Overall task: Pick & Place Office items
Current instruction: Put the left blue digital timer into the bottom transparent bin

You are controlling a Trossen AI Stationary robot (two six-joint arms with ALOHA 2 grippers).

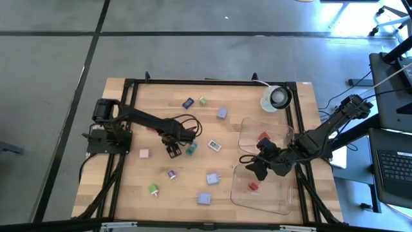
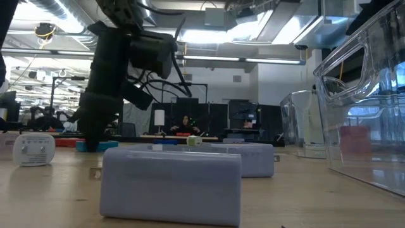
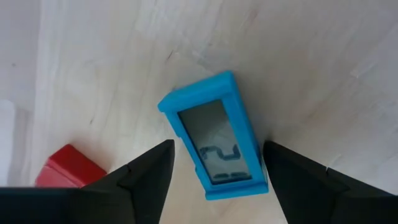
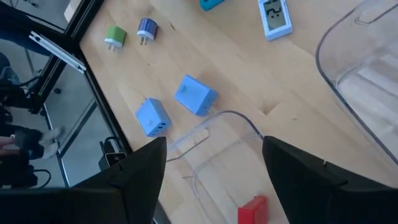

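Observation:
The office items are small coloured blocks scattered on the wooden table (image 1: 129,180). My left gripper (image 1: 174,151) (image 3: 214,180) points down, open, over a teal-blue little clock (image 3: 214,146) (image 1: 191,149) with a grey screen that lies flat between its fingers. A red piece (image 3: 67,169) lies beside it. My right gripper (image 1: 257,167) (image 4: 214,186) hangs open and empty over the near clear tray (image 1: 283,203), where a red piece (image 1: 253,186) (image 4: 252,210) rests on the floor. Another red piece (image 1: 263,136) lies in the far tray (image 1: 248,125). My left gripper comes from above with one finger on each long side of the teal-blue clock. One finger (image 3: 292,177) stands right against the clock's edge (image 3: 263,163); I cannot tell whether it touches. The clock lies flat on the table.
Loose on the table: a white clock (image 1: 214,146), blue block (image 1: 212,178), lavender blocks (image 1: 204,198) (image 1: 222,113), purple plug (image 1: 171,174), green pieces (image 1: 153,189) (image 1: 203,100), pink piece (image 1: 144,153), navy piece (image 1: 188,102). A white device with a cable sits at the far right corner.

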